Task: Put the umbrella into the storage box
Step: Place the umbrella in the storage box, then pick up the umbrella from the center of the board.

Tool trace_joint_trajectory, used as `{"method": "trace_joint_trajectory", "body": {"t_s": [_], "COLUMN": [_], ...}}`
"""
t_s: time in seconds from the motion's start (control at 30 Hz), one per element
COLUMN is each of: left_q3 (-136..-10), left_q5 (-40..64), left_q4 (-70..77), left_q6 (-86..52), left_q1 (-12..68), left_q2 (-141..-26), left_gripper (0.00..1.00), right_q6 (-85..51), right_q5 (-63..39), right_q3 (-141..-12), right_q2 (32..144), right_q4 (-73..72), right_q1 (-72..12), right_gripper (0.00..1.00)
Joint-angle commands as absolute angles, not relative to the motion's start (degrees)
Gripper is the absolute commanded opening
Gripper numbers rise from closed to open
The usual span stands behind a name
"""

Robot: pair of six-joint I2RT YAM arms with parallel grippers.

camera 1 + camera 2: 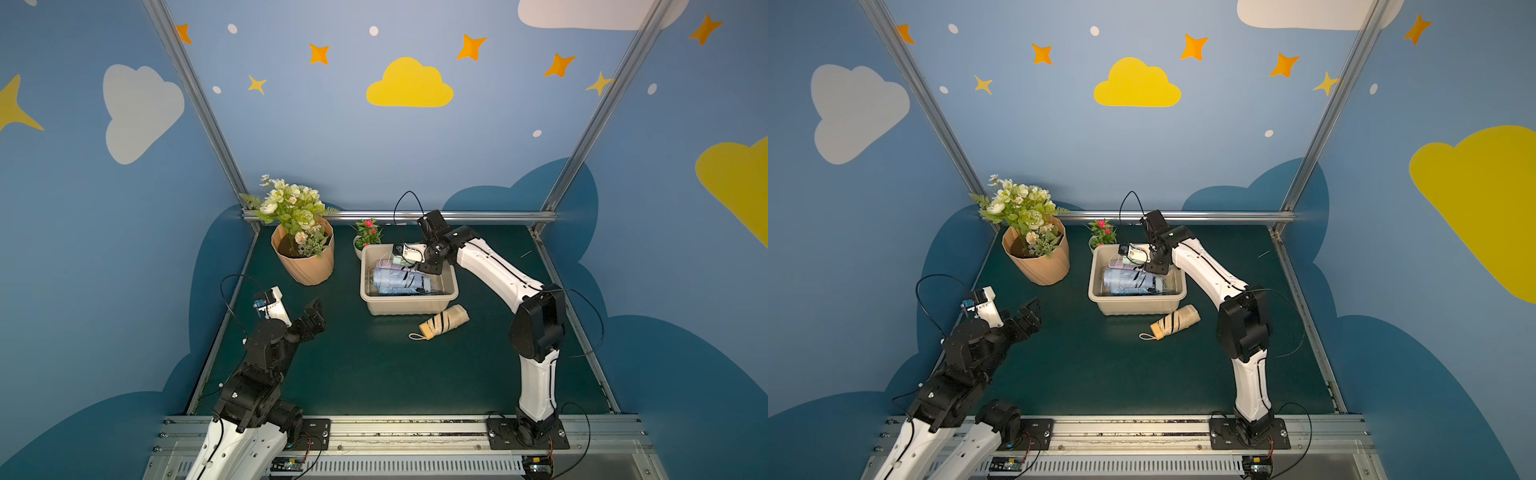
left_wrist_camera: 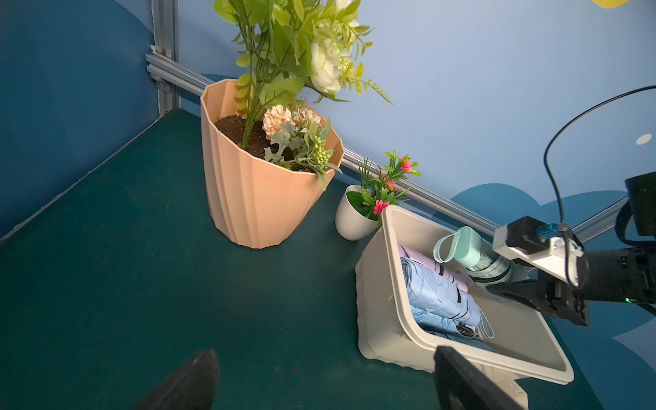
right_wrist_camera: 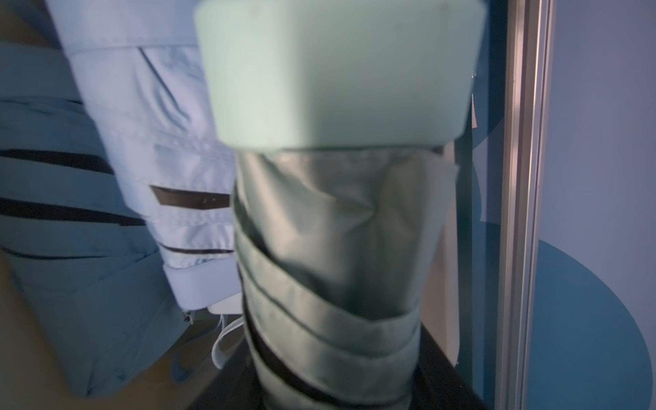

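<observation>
Several folded umbrellas, among them a light blue fabric umbrella (image 1: pixel 397 280) and a lilac fabric umbrella (image 2: pixel 424 258), already lie inside the beige rectangular plastic storage box (image 1: pixel 407 297). My right claw (image 1: pixel 431 266) is clamped on a mint-green folded umbrella (image 2: pixel 477 253), tilted at the box's far side and not yet let go. A tan black-striped folded umbrella (image 1: pixel 444 320) lies on the dark green counter (image 1: pixel 374 374) just beside the box's near wall. My left claw (image 1: pixel 316 311) hangs with jaws apart, well clear of the box. I judge one release and one more pick remain.
</observation>
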State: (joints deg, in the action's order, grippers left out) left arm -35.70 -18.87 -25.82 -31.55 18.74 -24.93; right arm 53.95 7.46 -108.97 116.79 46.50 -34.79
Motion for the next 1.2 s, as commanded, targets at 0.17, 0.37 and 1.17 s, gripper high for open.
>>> {"method": "trace_joint_trajectory", "body": {"t_s": [0.17,0.37,1.17], "left_q3": [-35.7,-37.4,-50.1], "left_q5": [-19.3,-17.8,-0.1], "left_q4": [-28.0,-27.3,-14.0], "left_q6": [-31.7,-29.7,3.5], "left_q1": [18.5,18.5,38.5], "left_q2": [-23.9,-25.7,-46.6], "left_gripper": [1.00,1.00,0.92], "right_q6": [55.2,52.8,-19.3], "right_q5": [13.4,14.4,6.1], "right_q3": [-109.4,-109.5,-68.7], "right_q2": [119.1,115.0,61.5], "right_q4": [39.5,39.6,37.6], "right_q1": [-36.6,-37.2,-18.3], "right_gripper": [0.78,0.98,0.98]}}
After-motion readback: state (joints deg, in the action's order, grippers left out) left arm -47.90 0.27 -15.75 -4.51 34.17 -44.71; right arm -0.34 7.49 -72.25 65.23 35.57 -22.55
